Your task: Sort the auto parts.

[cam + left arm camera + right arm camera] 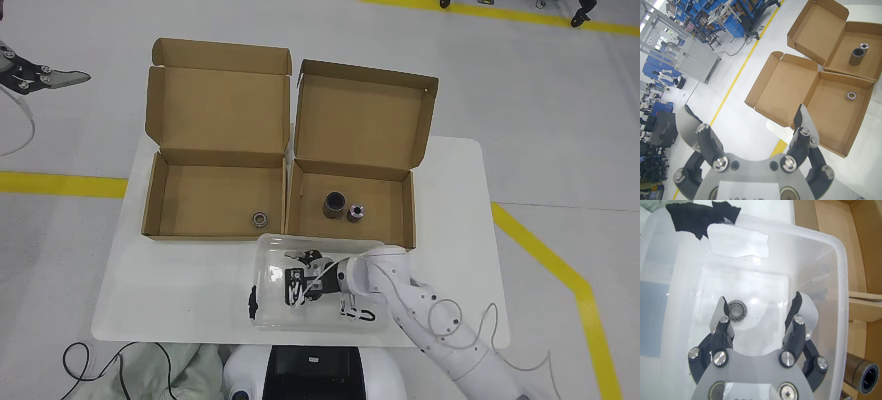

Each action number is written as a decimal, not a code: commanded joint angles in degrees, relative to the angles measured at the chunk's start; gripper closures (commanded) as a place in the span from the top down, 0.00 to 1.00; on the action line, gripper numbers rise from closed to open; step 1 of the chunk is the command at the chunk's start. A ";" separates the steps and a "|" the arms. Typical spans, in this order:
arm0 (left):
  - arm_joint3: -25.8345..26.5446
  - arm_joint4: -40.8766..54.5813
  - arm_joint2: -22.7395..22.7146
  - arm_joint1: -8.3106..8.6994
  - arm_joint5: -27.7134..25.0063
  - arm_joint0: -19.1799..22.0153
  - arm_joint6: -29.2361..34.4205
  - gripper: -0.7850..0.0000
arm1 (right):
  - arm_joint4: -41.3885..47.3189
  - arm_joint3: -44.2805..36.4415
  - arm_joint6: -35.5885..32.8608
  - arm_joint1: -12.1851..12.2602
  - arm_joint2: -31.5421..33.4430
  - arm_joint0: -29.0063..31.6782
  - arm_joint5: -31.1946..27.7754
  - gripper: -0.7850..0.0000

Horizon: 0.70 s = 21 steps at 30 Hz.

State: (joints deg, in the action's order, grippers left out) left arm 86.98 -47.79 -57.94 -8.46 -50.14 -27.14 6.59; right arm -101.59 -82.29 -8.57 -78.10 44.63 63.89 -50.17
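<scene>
While the right tool (761, 302) hangs low over it, tapered roller bearing (738, 311): lies on the floor of the clear plastic bin (840, 256), bore turned up toward the wrist camera, right against one finger (725, 308) and well off the tool's middle.
Right tool: spread wide, holding nothing.
Step in hand: picking this bearing out of the bin, as I judge it.
Doing it well: shift the tool sideways until the bearing sits midway between the pads, then close across the roller ring. The taper may let it squirt out or roll, so close slowly and squarely.
Likely target: left cardboard box (150, 200), where a similar bearing ring (260, 215) lies.
Right cardboard box (409, 215): holds a dark cylindrical sleeve (332, 205) and a small silver flanged part (356, 211).
Left tool (744, 111): wide open, empty, out over the floor, away from the bench (450, 180).
</scene>
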 commanded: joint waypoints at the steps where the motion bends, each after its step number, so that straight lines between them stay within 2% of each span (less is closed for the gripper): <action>1: 0.00 0.00 0.00 0.00 0.00 0.00 0.00 1.00 | -0.16 0.30 0.15 0.01 -0.31 -0.20 0.11 0.78; 9: 0.00 0.00 0.00 0.00 0.00 0.00 0.00 1.00 | -0.37 1.58 -0.11 0.02 -1.63 -1.17 -0.83 0.84; 18: 0.00 0.00 0.00 0.00 0.00 0.00 0.00 1.00 | 0.78 3.24 -1.73 -0.42 -2.25 -2.18 3.16 0.81; 21: 0.00 0.00 0.00 0.00 0.00 0.00 0.00 1.00 | 1.27 3.68 -0.91 -0.43 -2.03 -2.11 4.73 0.84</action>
State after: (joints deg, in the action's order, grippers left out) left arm 86.98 -47.79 -57.94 -8.46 -50.14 -27.14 6.59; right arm -100.38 -78.67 -9.74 -78.54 42.57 61.76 -45.76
